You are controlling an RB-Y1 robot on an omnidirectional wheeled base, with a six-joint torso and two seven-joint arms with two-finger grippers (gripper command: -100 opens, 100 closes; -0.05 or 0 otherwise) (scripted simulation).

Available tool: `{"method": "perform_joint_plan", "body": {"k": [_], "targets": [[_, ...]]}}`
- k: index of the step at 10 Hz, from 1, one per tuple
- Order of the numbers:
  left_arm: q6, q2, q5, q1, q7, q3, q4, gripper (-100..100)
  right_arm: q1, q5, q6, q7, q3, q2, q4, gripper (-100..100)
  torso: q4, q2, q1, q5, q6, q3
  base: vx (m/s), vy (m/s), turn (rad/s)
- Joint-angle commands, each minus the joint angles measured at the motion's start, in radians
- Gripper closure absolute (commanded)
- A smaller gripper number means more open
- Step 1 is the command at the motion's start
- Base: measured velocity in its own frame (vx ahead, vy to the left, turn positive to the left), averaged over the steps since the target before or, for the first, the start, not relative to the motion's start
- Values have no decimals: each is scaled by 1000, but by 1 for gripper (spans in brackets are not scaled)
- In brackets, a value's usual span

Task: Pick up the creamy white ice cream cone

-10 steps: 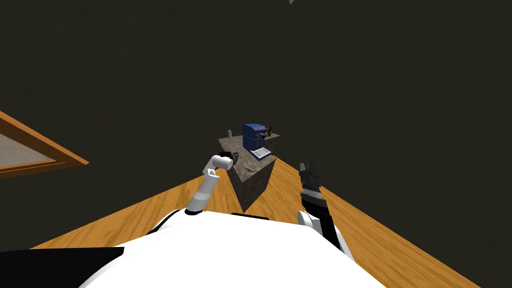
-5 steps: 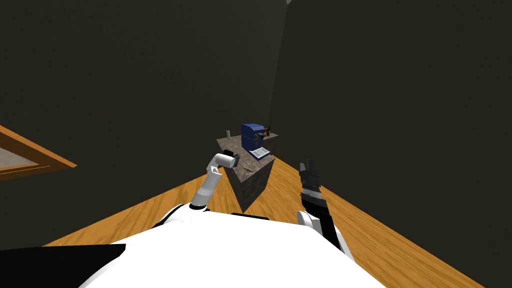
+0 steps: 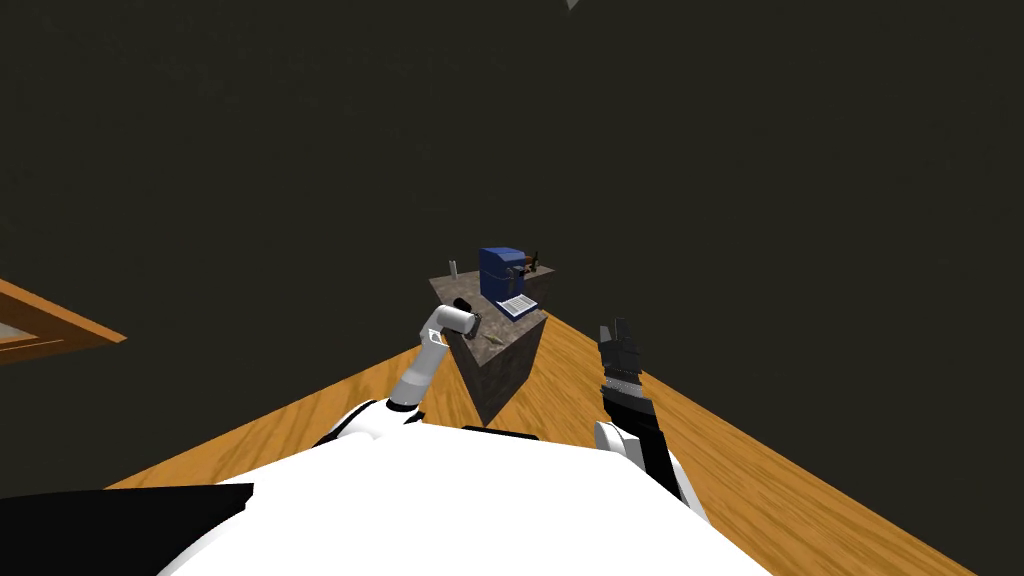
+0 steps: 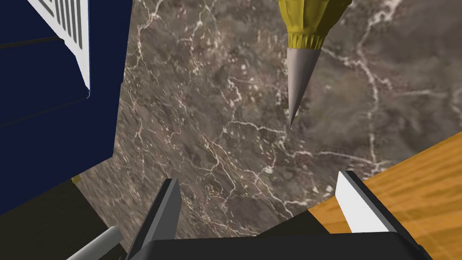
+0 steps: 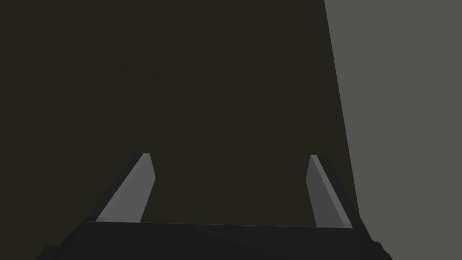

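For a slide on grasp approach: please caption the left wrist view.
Open left gripper over the marbled counter, the cone lying ahead with its tip toward it, a blue machine alongside.

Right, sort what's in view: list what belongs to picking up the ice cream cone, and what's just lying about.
For the job: ice cream cone, grey tip, yellow top, lying on the marbled counter; left gripper, open, just short of its tip.
Lying about: blue machine; small pale upright thing; right gripper, open, off beside the counter.
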State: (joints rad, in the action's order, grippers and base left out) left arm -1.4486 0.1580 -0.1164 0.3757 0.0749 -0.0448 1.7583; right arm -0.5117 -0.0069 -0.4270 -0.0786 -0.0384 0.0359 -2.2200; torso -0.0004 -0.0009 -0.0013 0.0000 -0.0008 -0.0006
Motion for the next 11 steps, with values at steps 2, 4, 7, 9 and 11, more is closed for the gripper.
{"method": "perform_joint_plan", "body": {"k": [2, 4, 7, 9, 11], "targets": [[-60, -3, -8, 27, 12, -6, -42, -100, 0, 0, 0, 0, 0, 0, 0, 0, 0, -1, 0, 0, 0, 0, 20, -11, -59], [-122, -7, -16, 44, 23, -16, -77, -100, 0, 0, 0, 0, 0, 0, 0, 0, 0, -1, 0, 0, 0, 0, 23, -15, -55], [-176, -15, -24, 44, 32, -27, -117, -100, 0, 0, 0, 0, 0, 0, 0, 0, -1, -3, -2, 0, 0, -2, 52, -34, -49], [-172, -12, -24, 46, 30, -24, -108, 0, 0, 0, 0, 0, 0, 0, 0, 0, 0, 0, 0, 0, 0, 0, 0, -5, 15], [-130, -15, -20, 39, 26, -24, -144, -100, 0, 0, 0, 0, 0, 0, 0, 0, 0, 1, 1, 0, 0, 0, 0, 0, 0]]}}
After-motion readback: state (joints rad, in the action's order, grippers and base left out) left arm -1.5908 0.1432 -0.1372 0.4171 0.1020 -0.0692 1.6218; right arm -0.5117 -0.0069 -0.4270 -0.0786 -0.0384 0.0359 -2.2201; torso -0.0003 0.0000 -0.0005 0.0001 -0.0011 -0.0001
